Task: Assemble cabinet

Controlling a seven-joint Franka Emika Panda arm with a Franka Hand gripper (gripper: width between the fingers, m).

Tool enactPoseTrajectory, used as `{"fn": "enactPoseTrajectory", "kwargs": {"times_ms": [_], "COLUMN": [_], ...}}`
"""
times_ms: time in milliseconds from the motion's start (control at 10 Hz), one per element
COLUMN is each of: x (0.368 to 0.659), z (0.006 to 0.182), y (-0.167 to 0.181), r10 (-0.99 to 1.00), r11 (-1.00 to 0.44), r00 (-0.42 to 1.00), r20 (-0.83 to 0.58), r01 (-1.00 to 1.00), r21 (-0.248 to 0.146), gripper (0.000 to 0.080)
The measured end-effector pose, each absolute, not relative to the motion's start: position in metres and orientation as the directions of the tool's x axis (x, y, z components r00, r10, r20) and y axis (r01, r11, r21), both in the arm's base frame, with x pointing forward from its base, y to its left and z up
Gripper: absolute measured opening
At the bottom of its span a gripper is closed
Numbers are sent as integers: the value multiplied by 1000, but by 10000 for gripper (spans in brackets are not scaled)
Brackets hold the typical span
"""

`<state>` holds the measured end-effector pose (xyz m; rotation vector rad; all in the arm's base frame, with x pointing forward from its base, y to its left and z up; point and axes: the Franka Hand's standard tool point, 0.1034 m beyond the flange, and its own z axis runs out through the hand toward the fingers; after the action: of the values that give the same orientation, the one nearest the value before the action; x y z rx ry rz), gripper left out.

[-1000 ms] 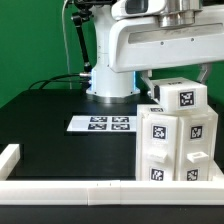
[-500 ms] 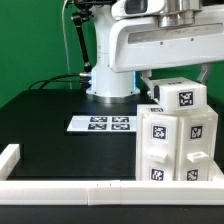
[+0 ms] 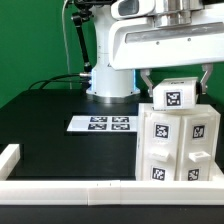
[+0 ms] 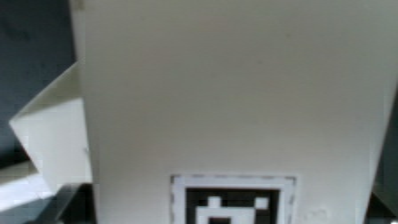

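Observation:
The cabinet body (image 3: 178,148) is a tall white box with several tags and stands at the exterior view's right, near the front rail. A smaller white block (image 3: 174,97) with one tag on its face sits on top of it. My gripper (image 3: 175,80) comes down from above, with its dark fingers (image 3: 145,80) on either side of this block, shut on it. In the wrist view the block's white face (image 4: 231,90) fills the picture, with its tag (image 4: 237,200) at the edge. The fingertips are mostly hidden there.
The marker board (image 3: 100,124) lies flat on the black table at mid-left. A long low white border rail (image 3: 60,188) runs along the front and turns up at the left corner. The arm's white base (image 3: 110,80) and cables stand behind.
The small block and my gripper have turned a little in place on top of the cabinet body. Both fingers now show beside the block.

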<state>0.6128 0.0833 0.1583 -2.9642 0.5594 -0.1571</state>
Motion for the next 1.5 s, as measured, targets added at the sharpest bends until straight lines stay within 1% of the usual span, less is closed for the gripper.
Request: {"fn": "enactPoseTrajectory", "kwargs": {"times_ms": [300,400,500,800,900,1000,1100,1200,1300,1400,1500], "x": [612,613,613,613,613,611,609,609,608,608,608], "z": [158,157,157,158,158,157,156,156,155,154,154], "y": [81,80,81,81,81,79,79,78,76,75,75], "r10": [-595,-614,-681,-785,-827,-894,-920,-956,-974,-978,-985], "r11": [-796,-782,-723,-607,-548,-428,-371,-257,-176,-145,-46], "r00": [803,789,732,619,561,444,387,275,194,165,68], "r20": [36,35,15,-16,-33,-58,-70,-99,-118,-128,-158], "r01": [-583,-602,-669,-775,-818,-887,-913,-953,-972,-978,-989], "r21": [-160,-163,-171,-175,-177,-175,-170,-163,-154,-150,-139], "gripper": [561,561,561,561,561,561,561,561,561,561,561]}}
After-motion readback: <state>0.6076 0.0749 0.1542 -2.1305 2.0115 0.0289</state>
